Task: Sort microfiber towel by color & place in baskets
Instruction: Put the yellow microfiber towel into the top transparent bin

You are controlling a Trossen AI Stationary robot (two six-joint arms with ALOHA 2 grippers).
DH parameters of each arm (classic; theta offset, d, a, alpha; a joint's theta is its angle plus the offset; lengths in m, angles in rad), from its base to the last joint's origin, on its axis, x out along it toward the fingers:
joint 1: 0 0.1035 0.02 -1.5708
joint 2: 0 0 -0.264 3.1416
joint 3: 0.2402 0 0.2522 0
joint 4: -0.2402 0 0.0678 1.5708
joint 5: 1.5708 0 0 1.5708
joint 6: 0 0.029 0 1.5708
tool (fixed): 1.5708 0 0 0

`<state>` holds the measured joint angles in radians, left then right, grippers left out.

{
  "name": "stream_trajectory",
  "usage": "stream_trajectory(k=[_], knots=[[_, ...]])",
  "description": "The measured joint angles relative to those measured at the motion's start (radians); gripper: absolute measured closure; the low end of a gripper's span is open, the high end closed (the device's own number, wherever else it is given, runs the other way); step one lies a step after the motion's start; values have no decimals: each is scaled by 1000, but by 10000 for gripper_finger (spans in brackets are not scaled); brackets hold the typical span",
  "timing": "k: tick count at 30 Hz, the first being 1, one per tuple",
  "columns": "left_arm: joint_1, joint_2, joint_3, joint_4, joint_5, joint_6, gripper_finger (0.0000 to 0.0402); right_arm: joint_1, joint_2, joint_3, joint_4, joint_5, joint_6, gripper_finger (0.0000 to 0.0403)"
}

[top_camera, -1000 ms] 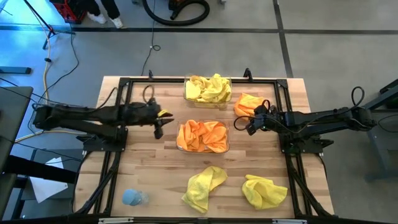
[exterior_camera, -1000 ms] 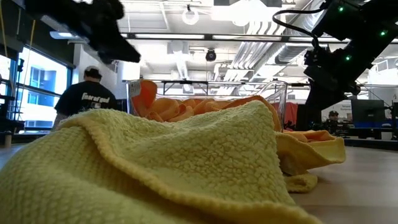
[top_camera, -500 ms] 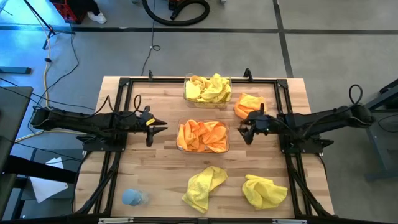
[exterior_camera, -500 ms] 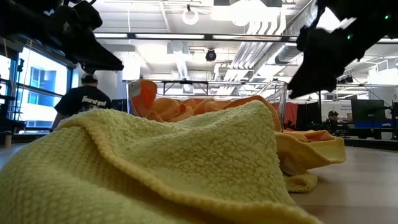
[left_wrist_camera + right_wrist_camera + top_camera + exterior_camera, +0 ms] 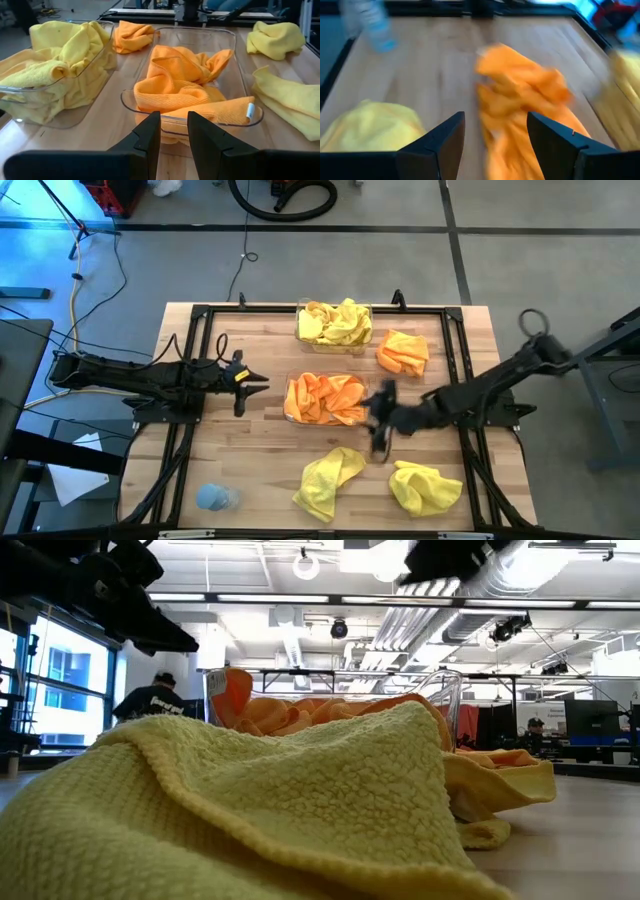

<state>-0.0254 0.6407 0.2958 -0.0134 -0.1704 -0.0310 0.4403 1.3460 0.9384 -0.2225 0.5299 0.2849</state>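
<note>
A small pale blue bottle (image 5: pixel 215 497) lies at seven o'clock on the wooden table (image 5: pixel 250 470).

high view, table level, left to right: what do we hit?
Left gripper → basket of orange towels → right gripper → loose orange towel.

No legible text anywhere
</note>
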Motion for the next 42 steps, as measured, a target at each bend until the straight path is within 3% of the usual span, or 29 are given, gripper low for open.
stream_trajectory(k=[6,13,18,24,32,36,42], knots=[[0,0,0,6,12,35,318,34,337,411,-244,-27,-107,192],[-1,0,0,12,12,9,318,5,676,841,-631,-257,-90,193],[-2,0,0,3,12,9,318,-3,860,1032,-815,-361,-110,193],[-2,0,0,-10,12,8,318,-2,999,1096,-857,-442,-102,193],[-2,0,0,-20,12,8,318,-3,1080,1099,-833,-511,-31,204],[-2,0,0,-20,12,33,318,-3,1086,1099,-810,-526,4,246],[-2,0,0,-19,12,35,318,-4,1088,1098,-796,-569,33,354]])
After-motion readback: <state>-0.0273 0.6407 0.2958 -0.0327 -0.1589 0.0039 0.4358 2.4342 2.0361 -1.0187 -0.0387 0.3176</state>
